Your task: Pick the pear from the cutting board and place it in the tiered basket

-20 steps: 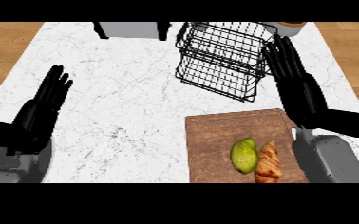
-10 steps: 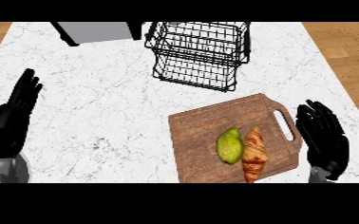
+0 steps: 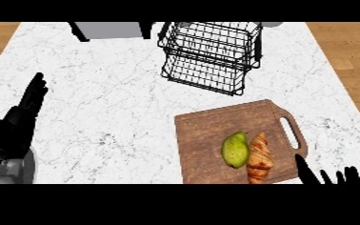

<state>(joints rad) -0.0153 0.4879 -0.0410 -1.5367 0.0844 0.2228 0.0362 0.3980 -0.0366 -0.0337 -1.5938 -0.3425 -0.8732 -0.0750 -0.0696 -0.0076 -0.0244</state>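
A green pear (image 3: 235, 149) lies on the wooden cutting board (image 3: 218, 124) at the lower right, touching a croissant (image 3: 259, 163) on its right. The black wire tiered basket (image 3: 211, 55) stands behind the board, at the counter's far middle. My right hand (image 3: 330, 176) shows only as straight fingertips at the lower right corner, just right of the board's near corner and apart from the pear. My left hand (image 3: 21, 119) rests open at the left edge, fingers pointing up, far from the board.
A grey appliance (image 3: 112, 29) with black legs stands at the back left. The white marble counter (image 3: 105, 90) stretches between my left hand and the board. Wooden floor shows past the counter's right edge.
My right hand has dropped lower and further right, from beside the board to the corner, with only fingertips left in view. The view has shifted slightly, so the board and basket sit further right.
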